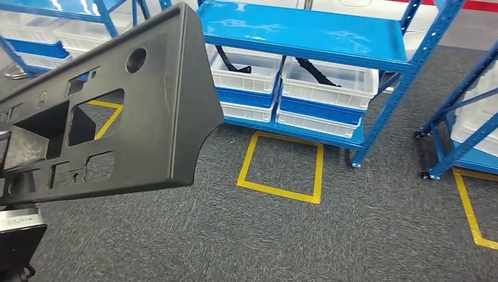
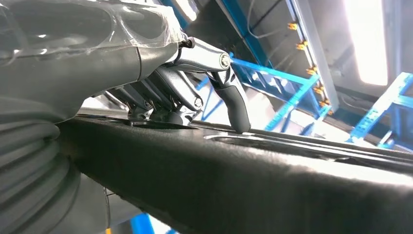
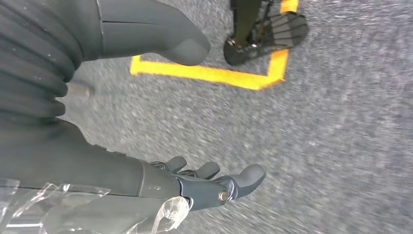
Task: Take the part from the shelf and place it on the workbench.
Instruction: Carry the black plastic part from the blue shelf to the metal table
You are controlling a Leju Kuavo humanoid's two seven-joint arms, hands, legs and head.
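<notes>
Head view: the part (image 1: 141, 100), a long flat panel of matte black plastic, fills the upper left of the frame and runs off the left edge. It has one round hole near its upper edge, several rectangular cut-outs through which grey carpet and yellow tape show, and a raised rim along its curved right end. It is held up in the air, clear of the shelf (image 1: 305, 32), a blue rack in the upper middle with white bins (image 1: 329, 82) on its lower level. A yellow tape square (image 1: 282, 167) lies on the carpet in front of the shelf.

Left wrist view: the left hand (image 2: 195, 83) grips the part (image 2: 253, 185), which crosses the lower frame as a broad dark band. The fingers (image 2: 236, 105) curl down onto its upper face.

Right wrist view: the right hand (image 3: 204, 183) hangs over the carpet, holding nothing, its fingers loosely spread. Yellow tape (image 3: 209, 73) crosses the upper frame.
</notes>
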